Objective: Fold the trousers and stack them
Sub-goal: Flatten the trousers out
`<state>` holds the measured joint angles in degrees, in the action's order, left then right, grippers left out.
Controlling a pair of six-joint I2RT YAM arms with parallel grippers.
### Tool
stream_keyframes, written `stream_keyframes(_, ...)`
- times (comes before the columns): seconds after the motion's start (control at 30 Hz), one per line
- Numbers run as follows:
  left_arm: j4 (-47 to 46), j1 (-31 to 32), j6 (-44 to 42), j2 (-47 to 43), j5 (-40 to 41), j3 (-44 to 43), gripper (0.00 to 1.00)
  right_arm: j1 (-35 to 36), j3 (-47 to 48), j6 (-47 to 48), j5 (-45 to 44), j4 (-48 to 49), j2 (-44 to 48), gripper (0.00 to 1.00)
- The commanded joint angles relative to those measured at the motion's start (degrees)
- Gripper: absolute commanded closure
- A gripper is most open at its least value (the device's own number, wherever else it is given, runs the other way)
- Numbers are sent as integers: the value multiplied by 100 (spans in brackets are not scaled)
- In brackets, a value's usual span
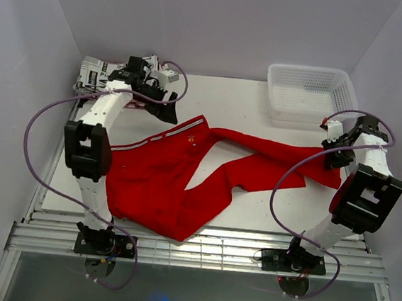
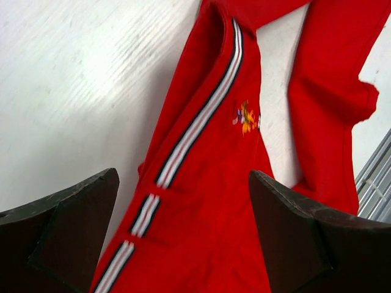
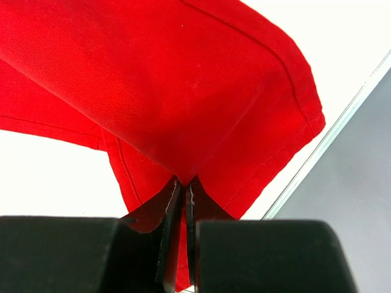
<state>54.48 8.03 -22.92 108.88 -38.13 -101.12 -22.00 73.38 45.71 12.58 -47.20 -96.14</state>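
Note:
The red trousers (image 1: pixel 155 178) lie spread over the table, waist part at the left and both legs running right. A white and dark stripe (image 2: pixel 195 122) runs down the side seam, beside a small embroidered motif (image 2: pixel 245 117). My left gripper (image 1: pixel 164 108) hovers open above the upper waist edge; in the left wrist view its fingers (image 2: pixel 67 232) stand wide apart over the red cloth (image 2: pixel 208 232) and hold nothing. My right gripper (image 1: pixel 336 155) is at the leg ends on the right. In the right wrist view that gripper (image 3: pixel 183 183) is shut on a pinch of the leg's hem (image 3: pixel 201 97).
A folded black-and-white newspaper-print garment (image 1: pixel 93 76) lies at the table's back left corner, behind the left arm. A white mesh basket (image 1: pixel 310 93) stands at the back right. The table's right edge (image 3: pixel 330 137) runs close beside the held hem.

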Motion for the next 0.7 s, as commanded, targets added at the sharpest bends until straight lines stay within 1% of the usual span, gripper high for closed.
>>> stream_keyframes(0.0, -279, 242, 138, 247, -959, -716, 2, -6, 255, 104, 175, -202, 271, 92)
stream_keyframes(0.07, -524, 417, 147, 492, -890, -690, 2, -15, 281, 104, 175, -228, 254, 92)
stream_keyframes(0.17, -903, 637, 252, 634, -767, -514, 2, -15, 282, 69, 201, -255, 245, 92)
stream_keyframes(0.33, -1184, 840, 305, 915, -608, -242, 3, -15, 299, 52, 210, -255, 210, 92)
stream_keyframes(0.4, -1264, 893, 340, 986, -547, -137, 5, -15, 291, 60, 166, -246, 201, 92)
stream_keyframes(0.47, -1325, 911, 401, 1021, -407, -118, 11, -15, 273, 78, 131, -246, 209, 92)
stream_keyframes(0.5, -1552, 911, 498, 986, -58, 99, 17, -15, 168, 113, 113, -194, 262, 92)
stream_keyframes(0.6, -1861, 911, 604, 863, 200, 321, 21, -15, 124, 113, 96, -193, 288, 92)
stream_keyframes(0.67, -1862, 928, 665, 854, 192, 330, 33, -15, 141, 104, 87, -193, 297, 92)
